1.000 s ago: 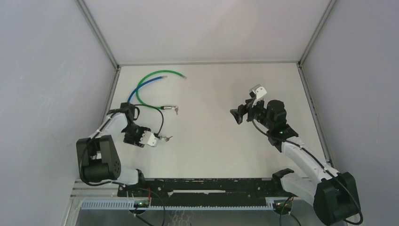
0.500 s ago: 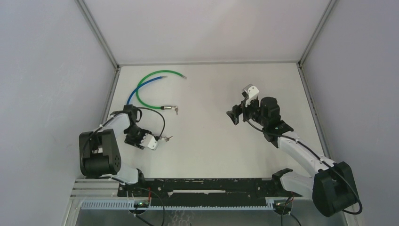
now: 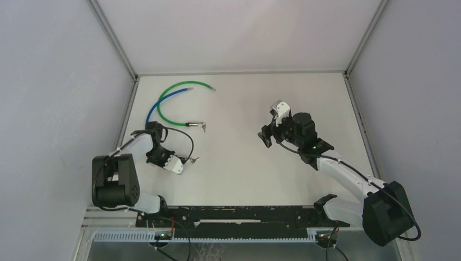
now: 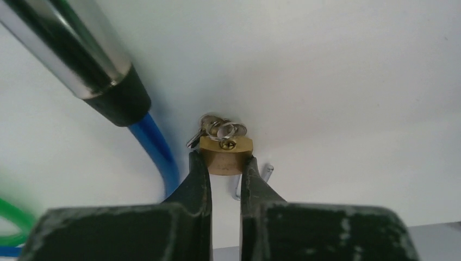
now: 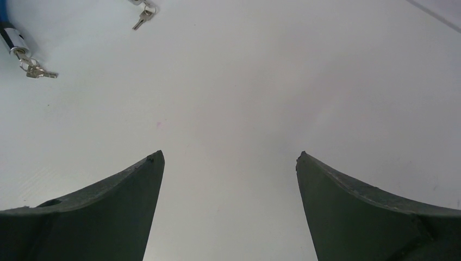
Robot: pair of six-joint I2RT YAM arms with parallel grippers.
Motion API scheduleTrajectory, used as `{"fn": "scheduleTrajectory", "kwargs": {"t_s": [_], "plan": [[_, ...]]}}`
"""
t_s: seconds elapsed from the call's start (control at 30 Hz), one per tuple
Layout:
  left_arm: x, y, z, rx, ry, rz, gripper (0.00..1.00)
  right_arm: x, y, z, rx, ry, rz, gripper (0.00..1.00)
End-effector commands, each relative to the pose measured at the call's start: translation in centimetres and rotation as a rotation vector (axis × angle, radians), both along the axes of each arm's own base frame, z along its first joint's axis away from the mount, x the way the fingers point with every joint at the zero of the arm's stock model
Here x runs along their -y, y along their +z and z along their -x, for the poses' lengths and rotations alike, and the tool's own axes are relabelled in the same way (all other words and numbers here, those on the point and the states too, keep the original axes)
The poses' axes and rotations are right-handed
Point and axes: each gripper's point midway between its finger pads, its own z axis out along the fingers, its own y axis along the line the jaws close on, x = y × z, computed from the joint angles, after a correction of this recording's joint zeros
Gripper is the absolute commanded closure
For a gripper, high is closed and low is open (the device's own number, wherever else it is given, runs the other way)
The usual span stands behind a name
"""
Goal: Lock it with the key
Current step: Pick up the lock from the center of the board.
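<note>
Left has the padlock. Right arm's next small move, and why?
Probably ease the right gripper leftward toward the keys at the end of the padlock. The left gripper has its jaws shut on the brass body, keys facing out, while the right jaws are open, empty and well apart from it.

top view looks down from the near edge, left wrist very close, right wrist low, shares left-side keys (image 5: 33, 70)

Looking down on a plain white table (image 3: 244, 103), boxed in by pale grey walls (image 3: 54, 81) at 9, 12 and 3 o'clock, aluminium struts (image 3: 111, 35) climbing from the far corners at 11 and 1, black rail (image 3: 244, 210) along the near edge at 6, soft even light.
</note>
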Motion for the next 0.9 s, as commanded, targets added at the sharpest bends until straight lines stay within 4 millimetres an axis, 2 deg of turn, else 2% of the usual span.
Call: {"fn": "scheduleTrajectory", "kwargs": {"t_s": [0.0,0.07,0.13,0.2,0.27,0.37,0.47,0.63,0.77,0.87], "plan": [[3.1,-1.3,0.6,0.077,-0.007,0.103,1.00,0.0,3.4,-1.2,0.091,-0.032,-0.019,0.02],[3.5,-0.8,0.8,0.113,-0.006,0.125,1.00,0.5,3.9,-1.6,0.096,-0.084,-0.036,0.01],[4.1,0.7,0.3,0.169,0.057,0.164,1.00,1.1,4.7,-2.1,0.087,-0.150,-0.096,0.01],[5.8,3.5,-1.0,0.258,0.133,0.235,1.00,1.1,5.5,-2.2,0.023,-0.199,-0.222,0.02],[7.7,6.4,-1.7,0.326,0.191,0.329,1.00,0.1,6.2,-2.1,-0.082,-0.224,-0.390,0.07],[10.4,10.4,-2.2,0.442,0.200,0.425,1.00,-3.6,6.2,-1.0,-0.260,-0.174,-0.571,0.17],[13.4,14.1,-2.3,0.547,0.194,0.525,1.00,-8.7,7.3,0.7,-0.347,-0.071,-0.647,0.20],[17.7,20.3,-2.5,0.706,0.194,0.700,1.00,-15.8,11.6,4.3,-0.440,0.183,-0.789,0.25],[19.8,23.9,-1.9,0.754,0.198,0.821,1.00,-19.4,13.5,6.5,-0.513,0.321,-0.826,0.32],[20.7,24.9,-1.2,0.760,0.180,0.869,1.00,-20.9,14.4,7.4,-0.535,0.362,-0.850,0.42]]}}
